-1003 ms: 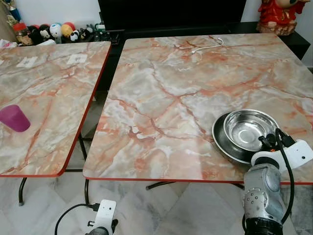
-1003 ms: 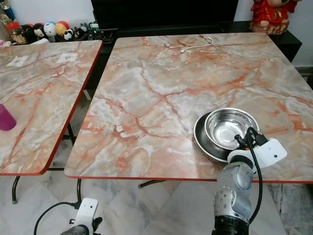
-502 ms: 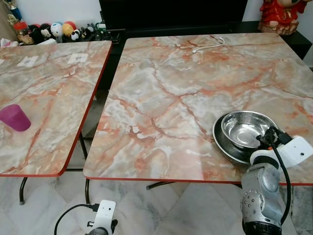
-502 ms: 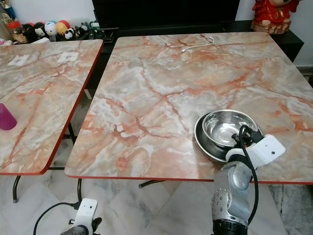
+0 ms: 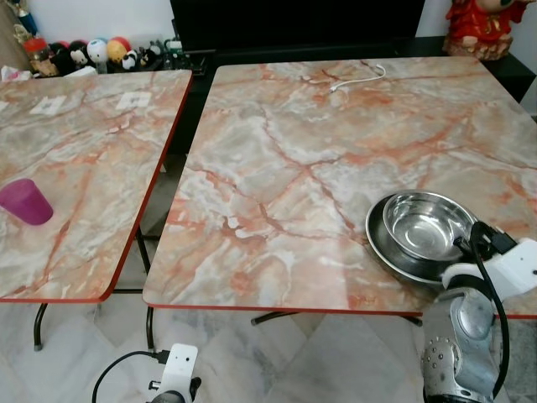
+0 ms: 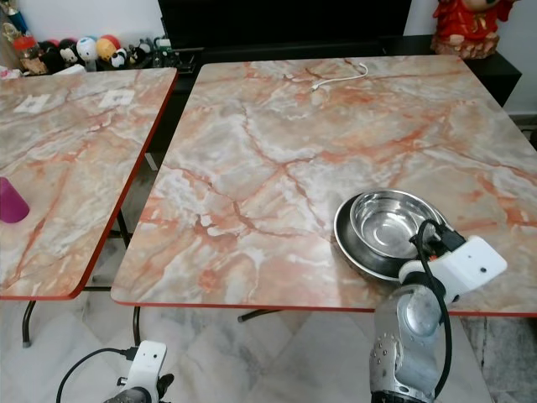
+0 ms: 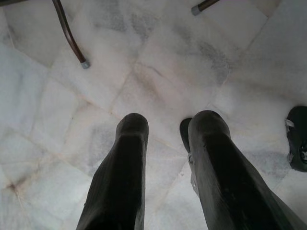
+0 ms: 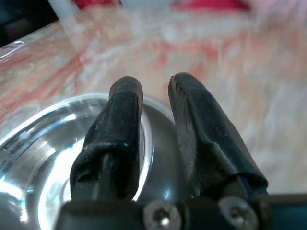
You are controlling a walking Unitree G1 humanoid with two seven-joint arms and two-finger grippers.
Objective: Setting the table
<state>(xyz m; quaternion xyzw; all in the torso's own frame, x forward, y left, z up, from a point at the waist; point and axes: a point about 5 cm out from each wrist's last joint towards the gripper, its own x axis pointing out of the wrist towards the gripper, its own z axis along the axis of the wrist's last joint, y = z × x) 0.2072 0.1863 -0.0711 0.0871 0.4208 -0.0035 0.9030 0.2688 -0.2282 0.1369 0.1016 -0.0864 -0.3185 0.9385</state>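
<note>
A shiny steel bowl (image 5: 428, 225) sits inside a wider steel plate (image 5: 379, 243) near the front right edge of the marble table (image 5: 277, 168). My right gripper (image 8: 153, 86) is at the bowl's near rim. One finger (image 8: 120, 124) is over the inside of the bowl and the other (image 8: 201, 129) over its outer wall. A narrow gap shows between them, so it is open. My left gripper (image 7: 165, 120) hangs low over the floor, open and holding nothing. A purple cup (image 5: 25, 202) stands on the left table (image 5: 84, 151).
A white cable (image 5: 357, 77) lies at the far side of the right table. Toy figures (image 5: 92, 54) line the back left and a red figurine (image 5: 478, 25) stands at the back right. A floor gap with table legs separates the two tables.
My right wrist has drawn back and to the right, toward the table's front edge. The bowl shifted slightly within the plate. The left arm has not moved.
</note>
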